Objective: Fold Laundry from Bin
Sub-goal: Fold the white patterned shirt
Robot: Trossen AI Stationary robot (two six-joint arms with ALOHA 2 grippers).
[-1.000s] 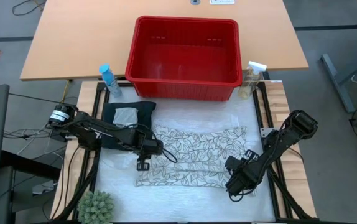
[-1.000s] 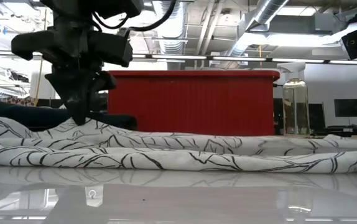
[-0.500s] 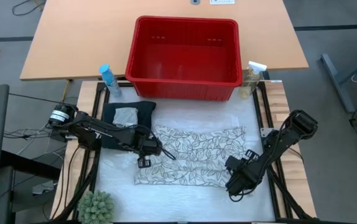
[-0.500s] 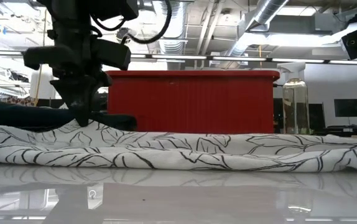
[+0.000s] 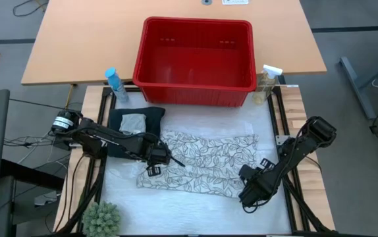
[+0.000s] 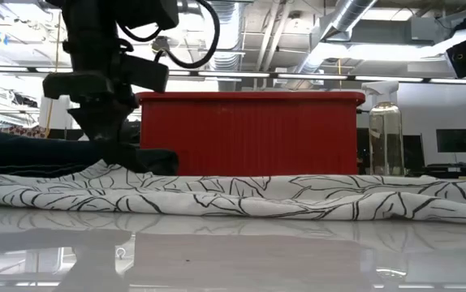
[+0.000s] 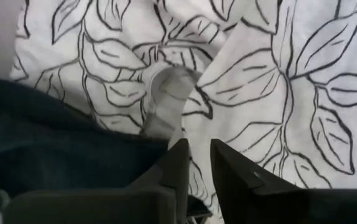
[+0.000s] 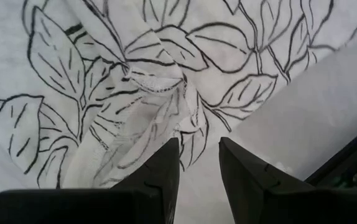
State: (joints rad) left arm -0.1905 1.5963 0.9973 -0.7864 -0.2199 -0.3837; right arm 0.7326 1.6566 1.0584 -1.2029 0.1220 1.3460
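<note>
**Leaf-print cloth spread below the empty red bin**

Where the high view looks down, the white leaf-print cloth lies flat on the white tabletop, below the red rectangular plastic bin. The left end effector rests at its left edge, beside dark folded trousers; the right end effector sits at its right corner.

In the left wrist view, fingers stand narrowly parted over cloth, gripping nothing.

In the right wrist view, fingers stand narrowly apart, empty.

Light was bright and even from overhead, with ceiling lamps glaring white in the low view. The glossy worktop mirrored them, and the arm stood as a dark backlit shape. Both wrist views were soft, their near fingers blurred and shadowed.
</note>
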